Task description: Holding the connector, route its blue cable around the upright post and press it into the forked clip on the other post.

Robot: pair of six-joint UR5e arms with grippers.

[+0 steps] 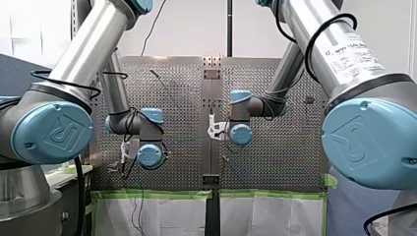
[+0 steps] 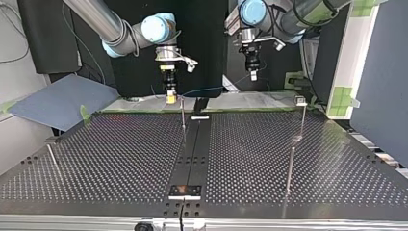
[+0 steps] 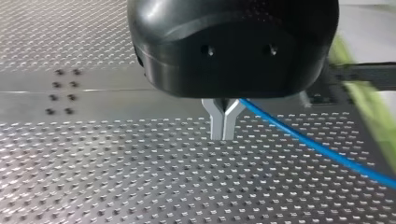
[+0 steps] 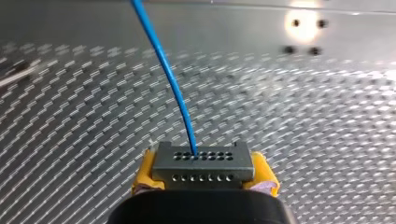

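Your right gripper (image 4: 203, 173) pinches the connector (image 4: 203, 164) between its yellow pads (image 4: 143, 176). The blue cable (image 4: 173, 91) leaves the connector's face and runs ahead over the table (image 2: 120, 154). Your left gripper (image 3: 223, 126) has its metal fingers pressed together, with the blue cable passing just beside them; whether it is nipped does not show. In the top view the upright post (image 2: 183, 120) stands just beside the connector, and the clip post (image 2: 302, 120) is well apart at the right. As a judgement: carry the connector round the upright post with the blue cable taut, then press squarely down into the clip (image 2: 300, 100).
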